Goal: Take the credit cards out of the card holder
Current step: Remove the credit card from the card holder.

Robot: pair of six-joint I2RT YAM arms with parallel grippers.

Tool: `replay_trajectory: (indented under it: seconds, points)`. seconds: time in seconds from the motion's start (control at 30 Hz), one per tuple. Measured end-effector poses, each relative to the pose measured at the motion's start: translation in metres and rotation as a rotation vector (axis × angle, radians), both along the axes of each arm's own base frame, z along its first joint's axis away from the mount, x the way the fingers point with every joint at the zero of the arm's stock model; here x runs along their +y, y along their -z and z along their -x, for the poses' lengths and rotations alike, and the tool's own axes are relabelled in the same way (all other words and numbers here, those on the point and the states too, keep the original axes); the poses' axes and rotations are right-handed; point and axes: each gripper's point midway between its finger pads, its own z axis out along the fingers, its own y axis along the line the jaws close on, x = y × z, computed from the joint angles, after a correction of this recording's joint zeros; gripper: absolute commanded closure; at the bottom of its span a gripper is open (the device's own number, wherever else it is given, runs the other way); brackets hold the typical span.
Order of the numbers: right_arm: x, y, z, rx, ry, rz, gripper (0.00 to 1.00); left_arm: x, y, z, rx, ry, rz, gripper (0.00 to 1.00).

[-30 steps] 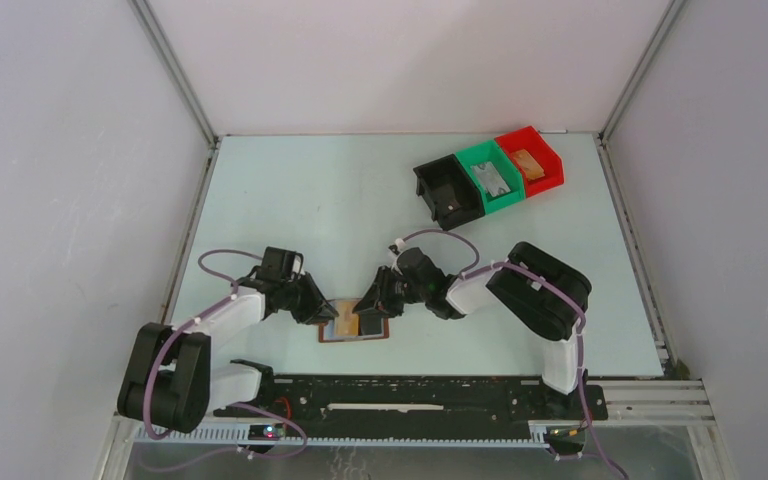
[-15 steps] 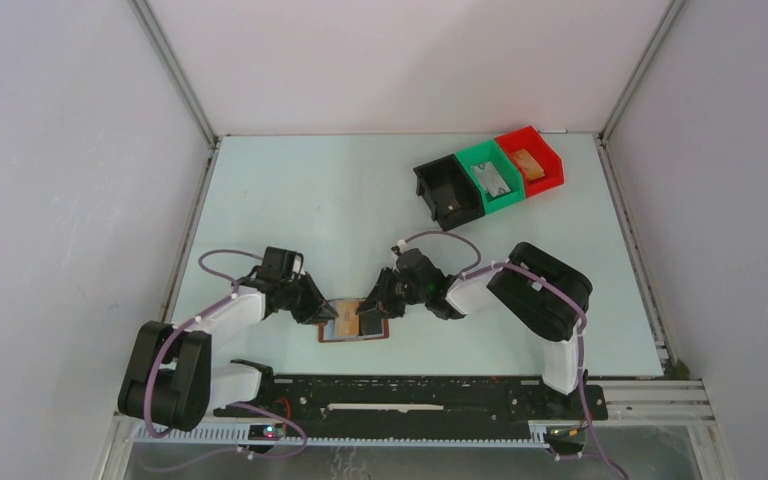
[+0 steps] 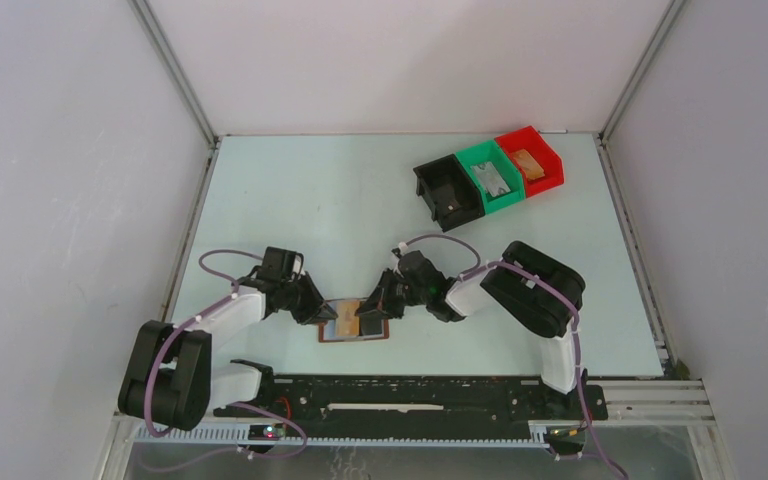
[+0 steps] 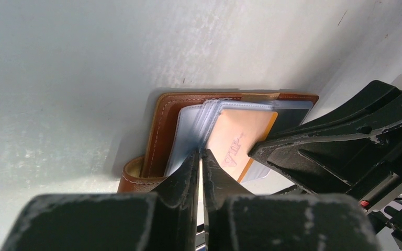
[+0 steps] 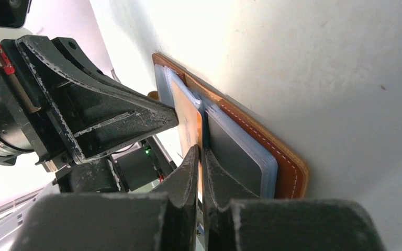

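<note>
Pale table (image 3: 360,200) lies beneath the open brown wallet (image 4: 159,130). At the wallet's left the left gripper (image 4: 201,157) appears pinched shut on a clear sleeve of the wallet. At its right the right gripper (image 5: 201,154) is pinched on the orange card (image 4: 238,138), which lies among the sleeves. Risks: if the left hold is weak, the wallet may drag along with the card; the thin edge grip may slip off the card.

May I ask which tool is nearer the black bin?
Right. The right tool is on the card holder, below-left of the black bin; the left tool is on its left edge, farther away.
</note>
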Motion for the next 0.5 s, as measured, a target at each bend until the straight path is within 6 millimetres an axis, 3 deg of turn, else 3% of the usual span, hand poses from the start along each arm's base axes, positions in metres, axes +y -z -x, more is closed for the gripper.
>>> replay_trajectory:
  seconds: [0.07,0.17,0.5]
  points:
    - [-0.0016,0.0004,0.0005,-0.001,0.004,-0.008,0.83,0.0,0.0003,0.0,0.001,0.0,0.0,0.92]
    - [-0.0041,-0.0001,0.0006,0.002,0.013,-0.024,0.82,-0.0002,0.0006,0.0,0.003,0.0,0.001,0.93]
    - [-0.004,-0.0003,0.006,0.033,0.011,-0.071,0.96,-0.0004,0.0012,0.0002,0.006,0.001,0.001,0.93]
